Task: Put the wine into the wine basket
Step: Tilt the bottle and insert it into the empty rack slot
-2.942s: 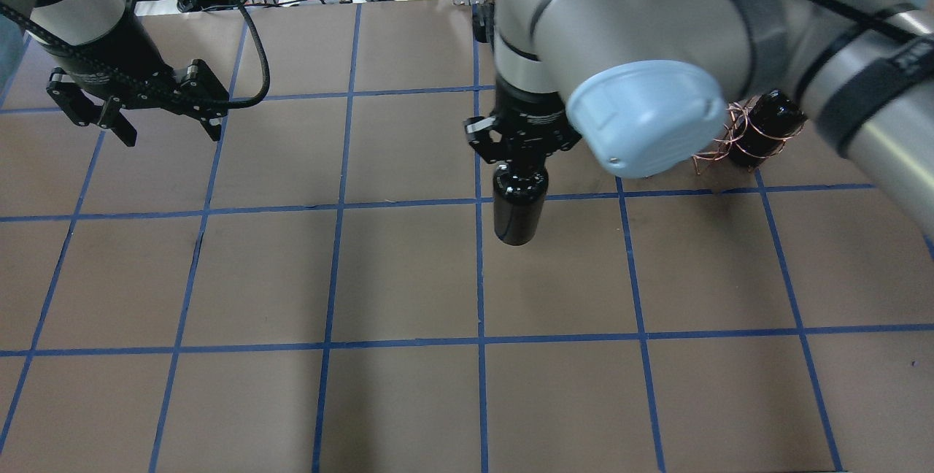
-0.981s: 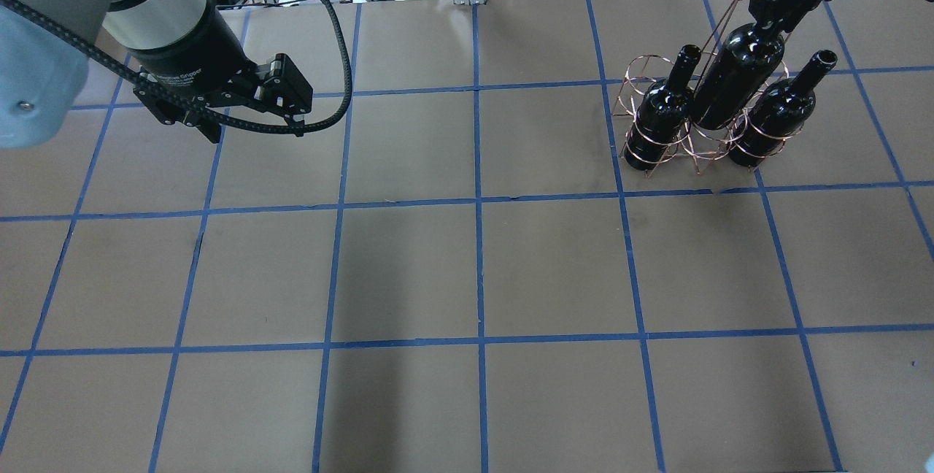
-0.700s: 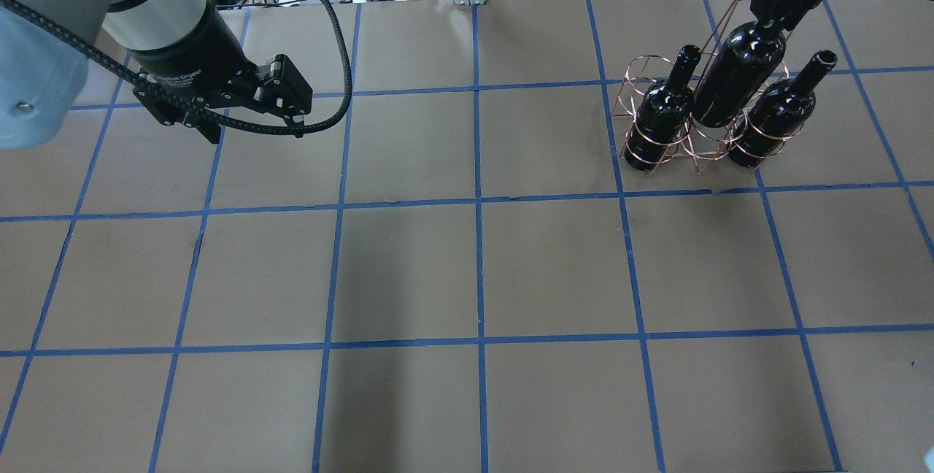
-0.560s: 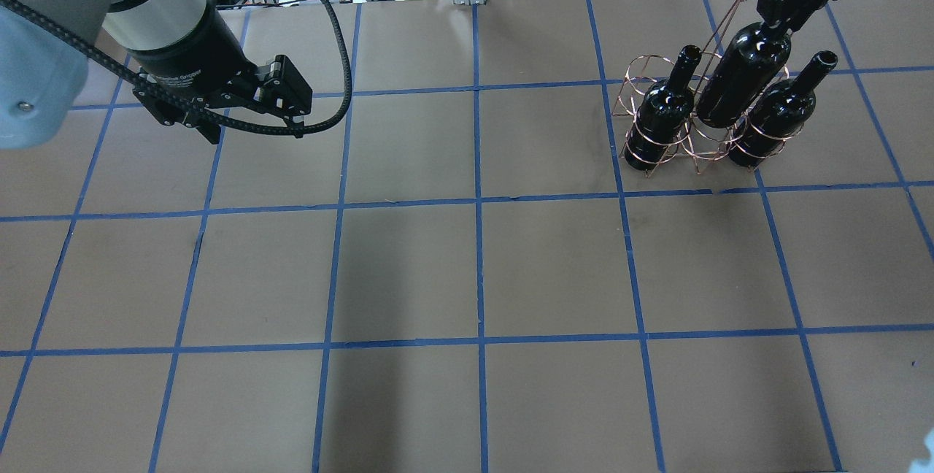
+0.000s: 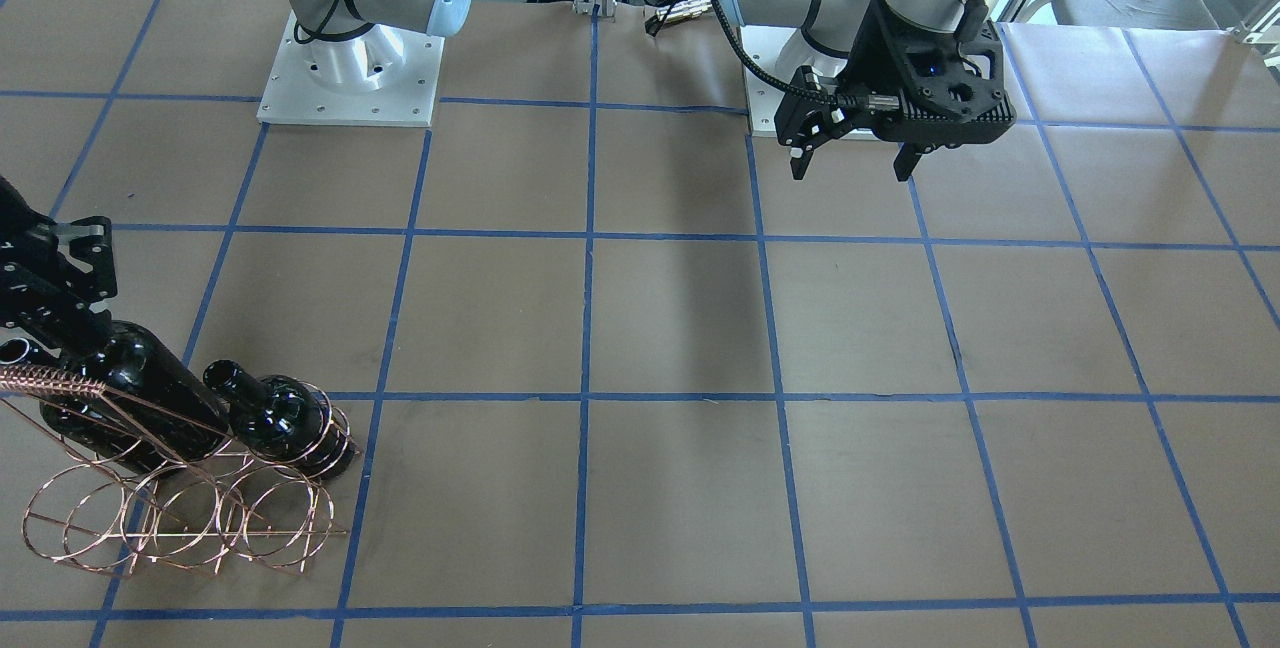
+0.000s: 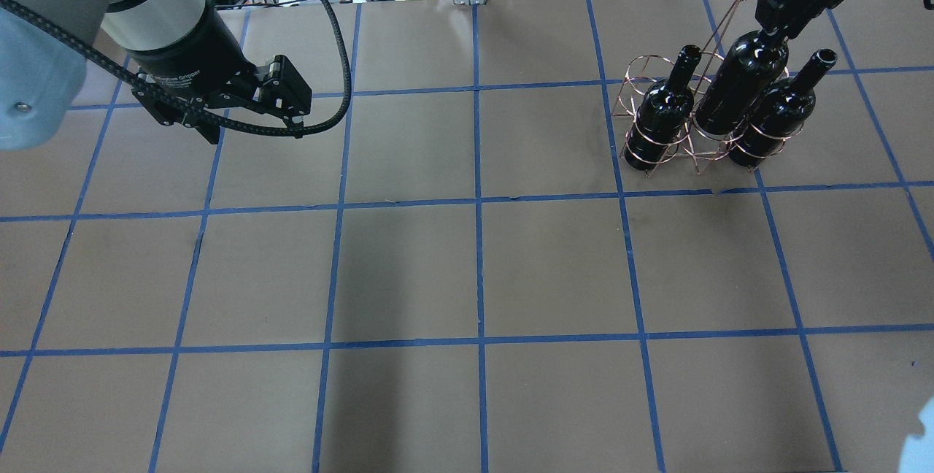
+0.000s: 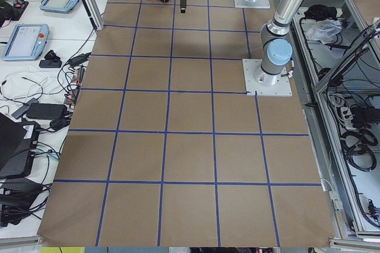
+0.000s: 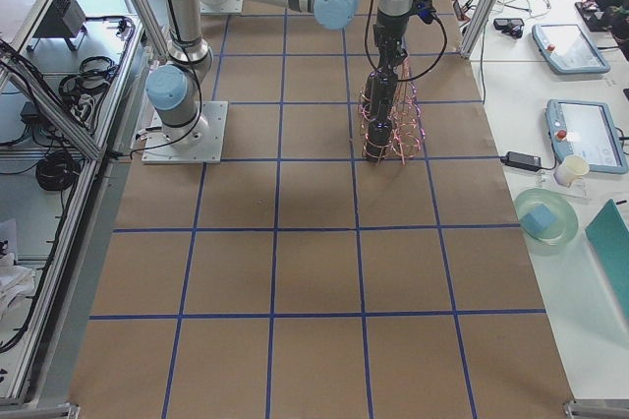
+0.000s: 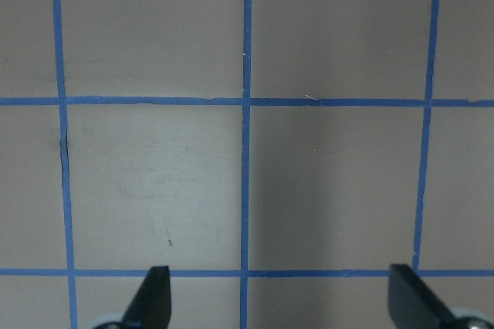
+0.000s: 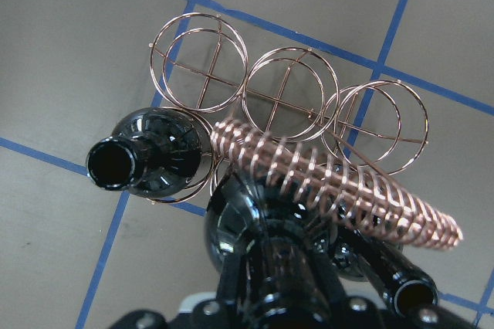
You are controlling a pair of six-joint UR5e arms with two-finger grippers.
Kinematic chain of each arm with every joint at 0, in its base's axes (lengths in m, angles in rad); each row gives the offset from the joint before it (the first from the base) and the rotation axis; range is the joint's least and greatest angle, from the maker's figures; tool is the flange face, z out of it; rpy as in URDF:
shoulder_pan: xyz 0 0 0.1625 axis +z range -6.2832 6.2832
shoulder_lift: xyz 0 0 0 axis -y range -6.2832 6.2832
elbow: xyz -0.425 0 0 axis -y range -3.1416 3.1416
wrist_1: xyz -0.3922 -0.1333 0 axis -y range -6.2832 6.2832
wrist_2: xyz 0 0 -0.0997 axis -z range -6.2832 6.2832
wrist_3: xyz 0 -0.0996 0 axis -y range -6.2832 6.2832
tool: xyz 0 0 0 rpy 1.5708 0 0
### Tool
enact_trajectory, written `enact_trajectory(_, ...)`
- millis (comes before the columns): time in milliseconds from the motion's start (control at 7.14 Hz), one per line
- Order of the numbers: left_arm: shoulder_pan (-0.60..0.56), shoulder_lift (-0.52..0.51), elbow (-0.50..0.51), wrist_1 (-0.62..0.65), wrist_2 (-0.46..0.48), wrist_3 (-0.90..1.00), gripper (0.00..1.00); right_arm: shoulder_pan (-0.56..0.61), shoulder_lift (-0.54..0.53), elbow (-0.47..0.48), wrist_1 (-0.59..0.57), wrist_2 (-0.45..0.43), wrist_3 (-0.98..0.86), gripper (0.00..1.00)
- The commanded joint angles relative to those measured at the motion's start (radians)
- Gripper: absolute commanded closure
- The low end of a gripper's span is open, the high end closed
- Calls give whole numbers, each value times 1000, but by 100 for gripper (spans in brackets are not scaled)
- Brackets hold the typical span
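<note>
"Overhead exterior first: where's the wine?"
"Its base is just above the middle loop of the wine basket, between two other bottles."
"And the grippers?"
"The right gripper clamps its neck. The left gripper hangs well apart, fingers spread wide, holding nothing."

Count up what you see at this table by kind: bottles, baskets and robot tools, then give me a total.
Black wine bottles: 3, counting the middle bottle in the right tool
Copper wire basket: 1
Robot tools: 2, left tool and right tool
Total: 6
</note>
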Motion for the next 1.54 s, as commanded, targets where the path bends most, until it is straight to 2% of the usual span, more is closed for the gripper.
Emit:
enact_trajectory(0,1,1,0,0,0,1,0,1,38,11,-24,-3,0,79)
enact_trajectory(280,1,1,0,0,1,1,0,6,76,40,-75,-3,0,79)
enact_trajectory(560,1,0,0,2,0,-1,0,9,78,56,-96,-4,2,74)
enact_trajectory(700,1,1,0,0,1,1,0,9,78,56,-94,-11,2,58)
enact_trajectory(841,1,1,0,0,1,-1,0,9,78,56,-94,-11,2,15)
enact_trajectory(981,3,-2,0,5,0,-1,0,9,71,56,-90,-8,5,1)
enact_trajectory(1121,3,-2,0,2,1,-1,0,12,60,54,-85,-6,5,0)
enact_trajectory(1401,3,-2,0,8,3,-1,0,15,-67,56,-7,-1,18,0)
